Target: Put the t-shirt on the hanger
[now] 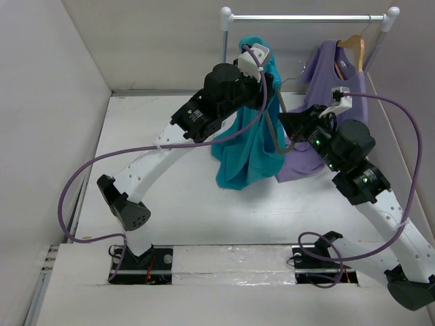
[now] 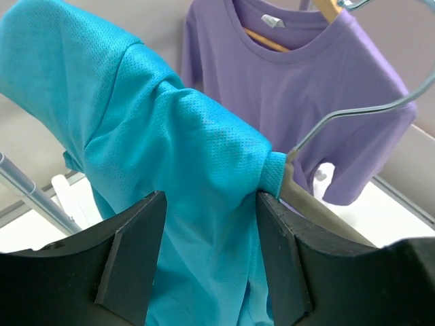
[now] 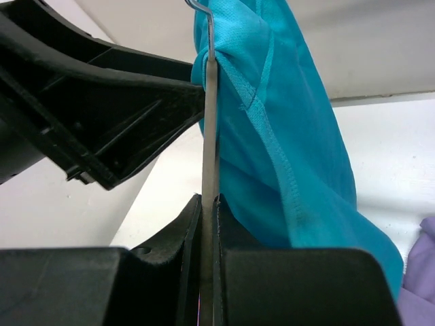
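Note:
The teal t-shirt hangs in a bunch at the back of the table, its lower end near the tabletop. My left gripper is at the shirt's top. In the left wrist view its fingers stand partly apart with the teal cloth bunched between them. The grey hanger comes out of a hem of the shirt. My right gripper is shut on the hanger's flat arm, right beside the shirt. The hook of the hanger is clear of the cloth.
A lilac top on a wooden hanger hangs from the white rail at the back right, just behind my right gripper. The rail's left post stands behind the shirt. Walls enclose the table on both sides.

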Robot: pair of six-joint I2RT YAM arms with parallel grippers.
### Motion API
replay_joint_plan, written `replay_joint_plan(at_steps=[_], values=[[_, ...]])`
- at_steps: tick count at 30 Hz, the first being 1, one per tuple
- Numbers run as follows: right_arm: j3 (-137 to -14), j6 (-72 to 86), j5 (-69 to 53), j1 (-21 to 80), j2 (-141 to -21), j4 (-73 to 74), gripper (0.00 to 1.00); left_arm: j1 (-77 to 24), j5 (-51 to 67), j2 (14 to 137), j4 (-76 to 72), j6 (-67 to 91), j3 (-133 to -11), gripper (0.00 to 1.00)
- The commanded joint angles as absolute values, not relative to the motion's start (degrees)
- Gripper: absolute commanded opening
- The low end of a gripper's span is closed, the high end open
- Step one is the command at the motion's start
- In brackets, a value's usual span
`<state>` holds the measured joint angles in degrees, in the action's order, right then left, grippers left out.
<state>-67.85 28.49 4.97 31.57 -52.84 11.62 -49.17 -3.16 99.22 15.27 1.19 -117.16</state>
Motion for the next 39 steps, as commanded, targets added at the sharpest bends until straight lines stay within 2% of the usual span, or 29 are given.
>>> replay_joint_plan(at_steps=[1,3,4,6,7,8,14,19,23,27,28,31,35,39], values=[[-68.9,29.1,3.1,32.3,-51.2,7.8,0.0,-49.7,-6.0,100.0,15.3,-1.7,-120.9,0.51],[-69.1,29.0,3.0,32.3,-51.1,7.6,0.0,-49.7,-5.5,100.3,14.8,-2.1,-121.0,0.47],[-69.1,28.8,3.0,32.3,-51.1,7.6,0.0,-49.7,-4.0,100.5,14.5,-2.4,-121.4,0.34],[-69.0,28.8,3.2,32.3,-51.2,7.2,0.0,-49.7,-1.7,100.8,14.2,-2.1,-122.3,0.17],[-68.7,28.8,3.3,32.3,-51.6,6.8,0.0,-51.1,-0.5,101.2,14.5,-2.1,-123.7,0.01],[-68.6,28.8,3.3,32.3,-51.8,6.2,0.0,-51.8,-0.6,101.2,15.0,-2.3,-124.1,0.0],[-66.7,25.1,6.7,32.3,-54.6,-3.2,0.0,-59.1,1.5,98.9,19.8,-3.8,-124.5,0.0],[-63.6,23.4,10.0,33.4,-57.0,-16.5,0.0,-59.7,4.3,93.1,21.1,1.6,-120.2,0.0],[-63.6,22.5,11.5,34.5,-59.0,-22.1,0.0,-59.7,0.6,91.6,24.2,2.0,-120.4,0.0],[-63.9,21.5,12.9,36.8,-59.1,-23.5,0.0,-59.0,-5.7,90.6,23.8,3.9,-120.7,0.31],[-63.6,21.4,13.4,37.6,-58.6,-23.4,0.0,-58.3,-8.0,89.7,23.2,4.6,-120.2,0.42],[-62.8,21.2,14.8,38.3,-57.2,-22.9,0.0,-56.3,-11.9,87.8,19.4,8.6,-119.1,0.48],[-61.7,21.4,15.8,39.5,-55.7,-21.7,0.0,-51.0,-13.4,87.8,16.9,16.8,-120.8,0.48],[-61.0,21.5,15.9,40.0,-54.6,-21.6,0.0,-44.8,-7.7,90.0,17.6,26.7,-122.9,0.49]])
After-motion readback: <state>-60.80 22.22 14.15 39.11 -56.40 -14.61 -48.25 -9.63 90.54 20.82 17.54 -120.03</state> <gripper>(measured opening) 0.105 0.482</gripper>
